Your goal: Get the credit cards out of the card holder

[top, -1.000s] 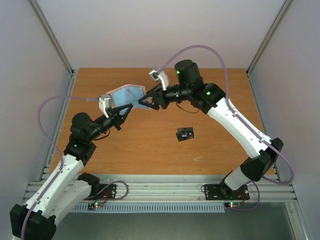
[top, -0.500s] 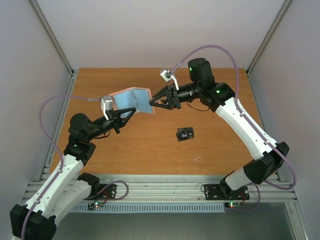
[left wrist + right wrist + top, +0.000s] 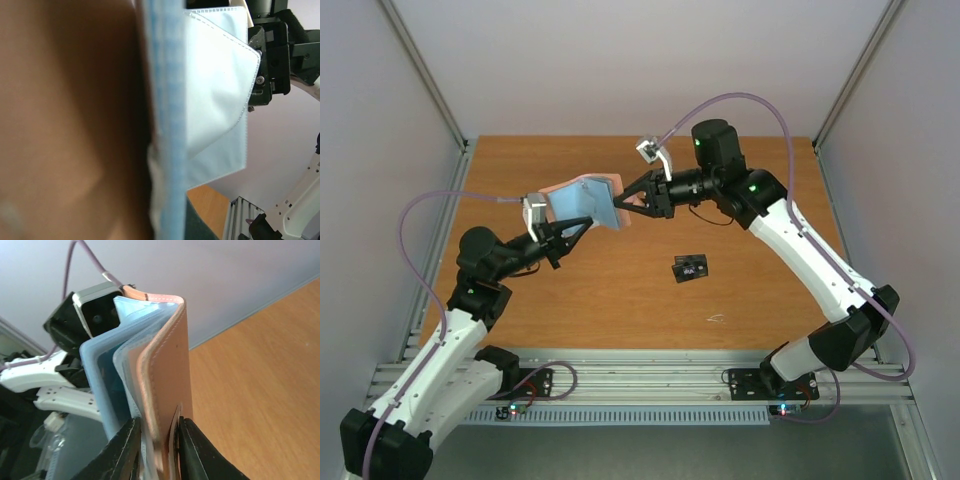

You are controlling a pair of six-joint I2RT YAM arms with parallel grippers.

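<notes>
Card holder [image 3: 580, 200] hangs open above the counter [image 3: 620, 300], far-centre, long axis left-right. L end effector [image 3: 580, 223] is clenched on its left leaf. R end effector [image 3: 628, 202], immediately right, pinches the tan flap's edge. Black card [image 3: 690, 268] lies near-right.

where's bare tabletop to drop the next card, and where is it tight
Bare wood on the orange-brown table: near-centre, between the small black card with white marks and the left arm; also the far right corner behind the right arm. Crowded: far-centre, where left gripper and right gripper meet at the raised tan-pink, blue-lined card holder.
</notes>
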